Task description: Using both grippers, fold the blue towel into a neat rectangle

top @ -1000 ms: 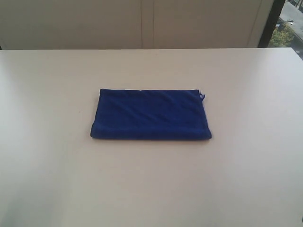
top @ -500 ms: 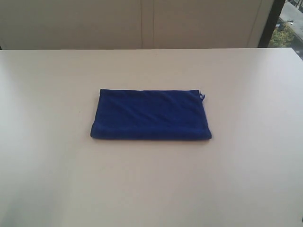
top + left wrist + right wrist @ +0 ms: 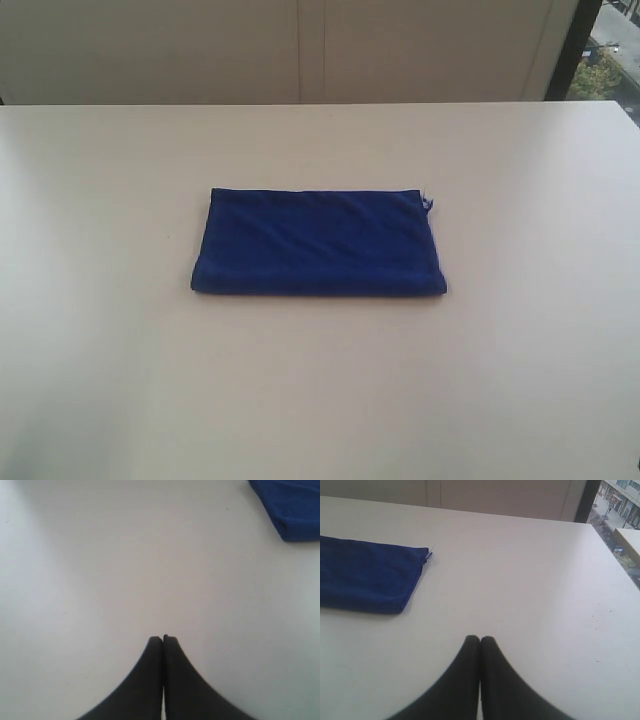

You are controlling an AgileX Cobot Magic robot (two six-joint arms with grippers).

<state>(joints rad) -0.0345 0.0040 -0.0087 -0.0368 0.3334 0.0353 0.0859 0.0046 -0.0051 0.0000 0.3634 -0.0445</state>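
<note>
The blue towel (image 3: 318, 243) lies folded into a flat rectangle in the middle of the white table (image 3: 520, 350), a small white label sticking out at its far right corner. Neither arm shows in the exterior view. In the left wrist view my left gripper (image 3: 163, 639) is shut with nothing in it, over bare table, and a corner of the blue towel (image 3: 292, 507) shows well away from it. In the right wrist view my right gripper (image 3: 480, 639) is shut and empty too, with the blue towel (image 3: 367, 575) lying apart from it.
A pale wall (image 3: 300, 50) stands behind the table's far edge. A dark window frame (image 3: 572, 45) with an outdoor view sits at the back right. The table's right edge (image 3: 615, 555) shows in the right wrist view.
</note>
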